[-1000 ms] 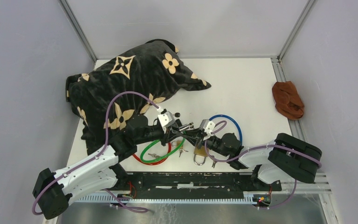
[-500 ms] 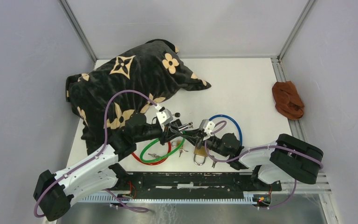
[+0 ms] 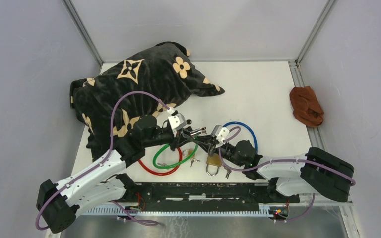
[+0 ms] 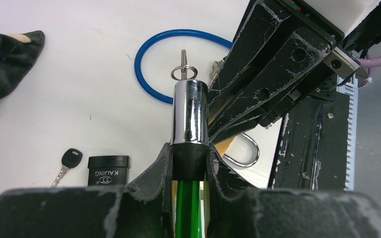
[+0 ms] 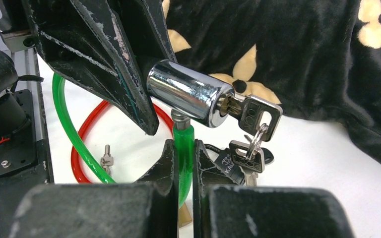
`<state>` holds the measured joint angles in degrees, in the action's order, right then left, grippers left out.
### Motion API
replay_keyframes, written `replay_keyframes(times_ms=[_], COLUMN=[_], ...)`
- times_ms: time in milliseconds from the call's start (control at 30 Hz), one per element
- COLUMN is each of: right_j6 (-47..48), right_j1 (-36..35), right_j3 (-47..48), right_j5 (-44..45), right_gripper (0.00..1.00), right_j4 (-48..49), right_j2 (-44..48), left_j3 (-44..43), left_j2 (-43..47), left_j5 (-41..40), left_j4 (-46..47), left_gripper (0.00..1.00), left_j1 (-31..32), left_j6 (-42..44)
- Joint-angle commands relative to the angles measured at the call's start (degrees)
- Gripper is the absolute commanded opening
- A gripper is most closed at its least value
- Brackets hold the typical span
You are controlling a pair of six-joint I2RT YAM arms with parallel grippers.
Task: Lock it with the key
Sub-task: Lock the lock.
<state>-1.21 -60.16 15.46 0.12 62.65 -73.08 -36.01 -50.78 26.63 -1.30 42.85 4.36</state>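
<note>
The left gripper (image 4: 189, 151) clamps the collar of the chrome lock cylinder (image 5: 188, 94) above the table's (image 3: 268, 94) near middle; the right gripper (image 5: 183, 146) pinches the green cable end (image 5: 183, 135) entering it, with the key (image 5: 252, 115) seated in its face. Turning the key likely demands that one grip let go, so the cable end may spring out, or the dangling spare key (image 5: 243, 151) be caught instead

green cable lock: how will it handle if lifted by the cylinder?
The green cable lies in a loose loop, so likely springy and trailing. The chrome cylinder looks polished and round, probably slippery. The spare key hangs on a ring, so may swing.
</note>
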Motion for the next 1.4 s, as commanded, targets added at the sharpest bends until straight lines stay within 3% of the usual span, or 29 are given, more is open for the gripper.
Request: replay_keyframes(times_ms=[0, 167, 200, 300, 400, 533, 733, 933, 1133, 1367], right_j6=[0.44, 2.18, 3.1, 6.12, 7.7, 8.64, 14.66, 17.8, 11.78, 7.37], right_j1=[-0.13, -0.13, -0.13, 0.08, 2.07, 8.81, 18.97, 23.97, 24.25, 24.28], right_j3=[-2.13, -1.15, -0.49, 0.79, -0.18, 0.84, 15.65, 31.47, 40.07, 38.91], right_j5=[2.89, 0.07, -3.26, -9.05, -15.24, -28.59, -42.33, -54.09, -57.08, -56.66], right_gripper=[0.0, 0.03, 0.11, 0.49, 0.64, 0.72, 0.72, 0.65, 0.5, 0.42], right_j4=[-11.15, -13.64, -15.2, -21.13, -27.82, -40.62, -61.48, -72.47, -75.58, -71.49], right_j2=[-0.79, 1.55, 3.1, 8.54, 14.72, 22.84, 27.59, 22.56, 14.51, 13.57], left_j3=[-7.75, -6.45, -5.96, -4.74, -3.77, -2.54, -2.17, -2.08, -1.91, -1.81], left_j2=[1.34, 1.47, 1.54, 1.91, 2.58, 3.33, 3.69, 4.12, 4.36, 4.49], left_j5=[0.32, 0.73, 1.05, 1.49, 2.39, 4.7, 11.34, 13.4, 13.68, 13.74], left_j4=[11.77, 9.97, 9.34, 7.03, 6.18, 5.82, 3.71, 2.62, 2.18, 1.89], left_gripper=[0.02, 0.02, 0.02, 0.02, 0.02, 0.02, 0.02, 0.02, 0.02, 0.02], left_j1=[-0.4, -0.38, -0.4, -0.39, -0.4, -0.4, -0.39, -0.4, -0.41, -0.33], left_j6=[3.19, 3.68, 3.72, 4.32, 4.67, 5.6, 8.69, 9.32, 9.98, 10.19])
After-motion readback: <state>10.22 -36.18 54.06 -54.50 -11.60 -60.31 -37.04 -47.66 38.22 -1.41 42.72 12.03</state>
